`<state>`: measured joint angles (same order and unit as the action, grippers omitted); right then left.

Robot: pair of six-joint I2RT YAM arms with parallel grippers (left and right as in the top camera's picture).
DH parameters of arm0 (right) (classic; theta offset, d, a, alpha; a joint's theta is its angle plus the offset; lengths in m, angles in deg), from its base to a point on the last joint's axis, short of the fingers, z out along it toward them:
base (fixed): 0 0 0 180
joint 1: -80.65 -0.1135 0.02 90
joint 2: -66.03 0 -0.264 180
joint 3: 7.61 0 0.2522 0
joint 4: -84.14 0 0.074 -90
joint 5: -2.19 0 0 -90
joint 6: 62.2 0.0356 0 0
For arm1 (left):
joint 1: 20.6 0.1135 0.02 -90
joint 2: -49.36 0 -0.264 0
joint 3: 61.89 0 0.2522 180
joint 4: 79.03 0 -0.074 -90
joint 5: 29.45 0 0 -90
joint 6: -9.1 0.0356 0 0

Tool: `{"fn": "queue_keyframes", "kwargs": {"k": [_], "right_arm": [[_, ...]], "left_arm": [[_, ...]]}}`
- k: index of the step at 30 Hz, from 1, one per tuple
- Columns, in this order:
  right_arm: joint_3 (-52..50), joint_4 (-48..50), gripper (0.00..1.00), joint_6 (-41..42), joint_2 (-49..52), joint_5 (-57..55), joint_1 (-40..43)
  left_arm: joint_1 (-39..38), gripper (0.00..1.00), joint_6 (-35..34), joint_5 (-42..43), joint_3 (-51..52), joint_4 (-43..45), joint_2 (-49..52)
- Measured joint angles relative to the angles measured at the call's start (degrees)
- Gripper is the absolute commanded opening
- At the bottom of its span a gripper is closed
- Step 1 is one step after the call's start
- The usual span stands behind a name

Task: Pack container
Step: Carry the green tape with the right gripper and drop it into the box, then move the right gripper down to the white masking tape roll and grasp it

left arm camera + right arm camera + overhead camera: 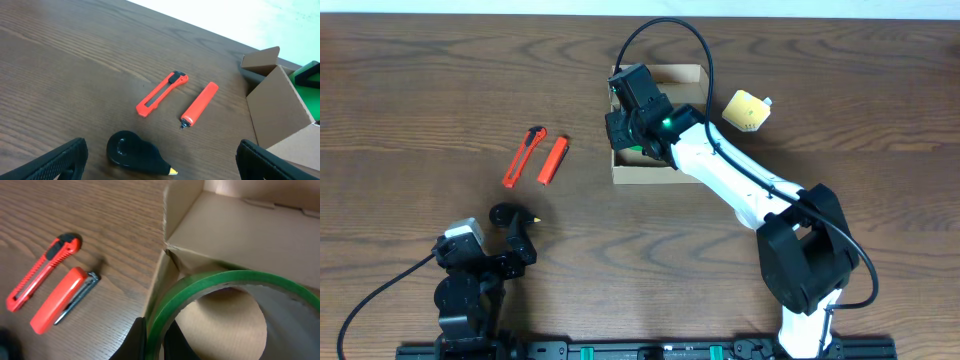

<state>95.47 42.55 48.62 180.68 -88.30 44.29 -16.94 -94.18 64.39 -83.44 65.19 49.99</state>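
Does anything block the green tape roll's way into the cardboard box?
Nothing visible does. The right gripper holds the green tape roll right at the open box, with only bare cardboard showing through the roll's hole.

Light is bright and even, with faint shadows. The green tape roll (170,305) looks blurred near the lens.

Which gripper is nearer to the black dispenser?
Left. The left gripper is open beside the black dispenser; the right gripper holds green tape over the cardboard box, far away.
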Motion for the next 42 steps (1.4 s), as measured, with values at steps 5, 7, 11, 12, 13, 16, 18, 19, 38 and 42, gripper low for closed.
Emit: {"fn": "queue_keyframes", "kwargs": {"k": [5,7,11,12,13,16,18,19,38,42], "right_arm": [[0.0,0.07,0.01,0.72,0.11,-0.81,0.02],[0.0,0.13,0.04,0.92,0.17,-1.2,0.0],[0.0,0.22,0.36,1.29,0.26,-1.86,0.0],[0.0,0.24,0.37,1.46,0.26,-2.01,0.0],[0.04,0.33,0.37,1.4,0.26,-2.1,0.0],[0.2,0.61,0.35,1.44,0.26,-2.12,0.0],[0.33,0.74,0.35,1.46,0.26,-2.12,0.0],[0.35,0.81,0.36,1.46,0.26,-2.1,0.0],[1.75,-28.96,0.36,-4.28,-21.29,-1.81,11.23],[1.73,-36.65,0.37,-6.45,-24.22,-2.64,16.98]], "left_arm": [[0.0,0.95,0.02,0.0,0.0,-0.02,0.0],[0.0,0.95,0.02,0.0,0.0,-0.02,0.0],[0.0,0.95,0.02,0.0,0.0,-0.02,0.0],[0.0,0.95,0.0,0.0,0.0,-0.02,0.0],[0.0,0.96,0.02,0.0,0.0,0.0,0.0],[0.0,0.95,0.0,0.0,0.0,-0.02,0.0],[0.0,0.95,0.0,0.0,0.0,-0.02,0.0],[0.0,0.95,0.0,0.0,0.0,-0.02,0.0],[0.0,0.95,0.0,0.0,0.0,0.0,0.0],[0.0,0.95,0.0,-0.02,0.0,0.0,0.0]]}}
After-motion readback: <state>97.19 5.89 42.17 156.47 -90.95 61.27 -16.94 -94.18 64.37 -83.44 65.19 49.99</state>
